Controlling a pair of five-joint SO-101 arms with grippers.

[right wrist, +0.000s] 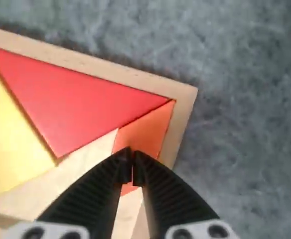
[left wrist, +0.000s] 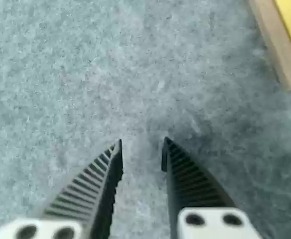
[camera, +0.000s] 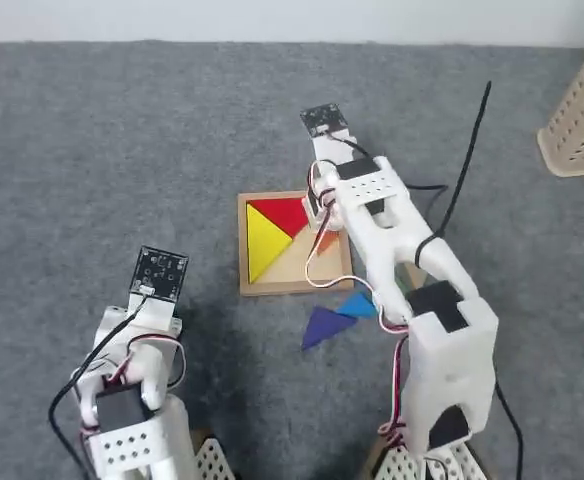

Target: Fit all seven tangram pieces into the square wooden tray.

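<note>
The square wooden tray (camera: 282, 288) lies mid-table on grey carpet. It holds a red triangle (camera: 284, 213) and a yellow triangle (camera: 262, 242). An orange piece (right wrist: 148, 132) lies in the tray's corner beside the red triangle (right wrist: 80, 109), against the rim (right wrist: 185, 109). My right gripper (right wrist: 131, 159) is shut, its tips together right over the orange piece. A blue triangle (camera: 357, 304) and a purple triangle (camera: 324, 325) lie on the carpet in front of the tray. My left gripper (left wrist: 140, 149) hangs open over bare carpet, short of the tray's corner (left wrist: 280, 55).
A woven basket (camera: 582, 110) stands at the far right edge. A black cable (camera: 462, 170) runs behind the right arm (camera: 402, 240). Part of the tray floor (right wrist: 75, 172) is bare wood. Open carpet stretches left of the tray.
</note>
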